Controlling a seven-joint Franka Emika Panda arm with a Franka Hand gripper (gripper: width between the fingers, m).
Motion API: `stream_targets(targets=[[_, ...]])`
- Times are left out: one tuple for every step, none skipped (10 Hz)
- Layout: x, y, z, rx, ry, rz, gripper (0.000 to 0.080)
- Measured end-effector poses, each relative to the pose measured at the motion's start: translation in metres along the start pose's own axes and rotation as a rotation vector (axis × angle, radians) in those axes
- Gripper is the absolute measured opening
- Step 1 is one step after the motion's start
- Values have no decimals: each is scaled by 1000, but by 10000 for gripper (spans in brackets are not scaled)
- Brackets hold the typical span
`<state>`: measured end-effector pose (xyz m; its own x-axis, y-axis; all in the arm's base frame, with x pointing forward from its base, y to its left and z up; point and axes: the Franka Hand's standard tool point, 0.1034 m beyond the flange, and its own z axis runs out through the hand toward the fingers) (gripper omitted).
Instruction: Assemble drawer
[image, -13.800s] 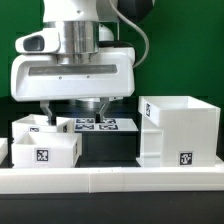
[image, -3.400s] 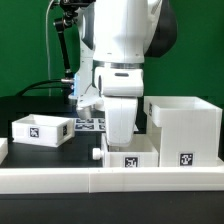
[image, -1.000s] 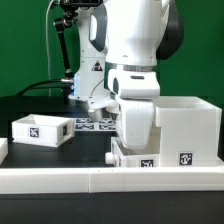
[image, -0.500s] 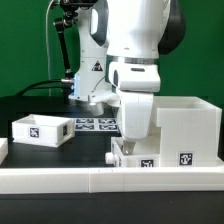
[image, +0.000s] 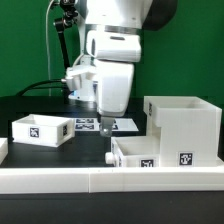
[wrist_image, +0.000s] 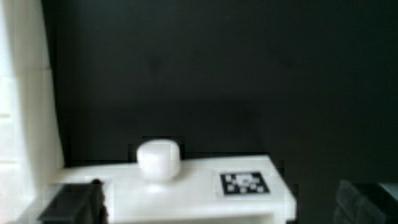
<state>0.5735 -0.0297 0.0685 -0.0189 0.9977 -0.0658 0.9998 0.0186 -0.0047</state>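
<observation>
Up from the small tray it was pressed against half a second ago, the hand now hangs clear above the bench, shifted toward the exterior view's left, while the tray has stayed where it was. That tray sits low at the front, up against the side of the large cube-like housing that faces the exterior view's left; whether it is partly slid in cannot be told. A round knob sticks out of the tray's end away from the housing, and a square tag shows on its front face. The housing stands upright at the exterior view's right with its top open. The second tray lies well apart at the exterior view's left, tag facing forward. In the wrist view the dark fingers stand wide apart at either side with nothing held between them, so the hand is open, and the small tray with its knob lies below them. Behind the trays the marker board lies flat on the bench, partly hidden by the hand. A long low white rail runs across the front edge, just before the small tray and the housing.
</observation>
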Motion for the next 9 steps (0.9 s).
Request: stream_targets(targets=[[-2, 0, 0, 0, -2, 30, 649], [-3, -1, 1, 1, 6, 6, 649], [-15, -2, 4, 4, 49, -18, 649], [-23, 1, 13, 5, 100, -53, 649], [-26, 7, 17, 6, 143, -67, 649], [-30, 11, 18, 4, 170, -77, 649], [-34, 11, 25, 6, 221, -83, 649], [-35, 12, 32, 17, 268, -82, 649], [-32, 13, 39, 27, 310, -66, 649]])
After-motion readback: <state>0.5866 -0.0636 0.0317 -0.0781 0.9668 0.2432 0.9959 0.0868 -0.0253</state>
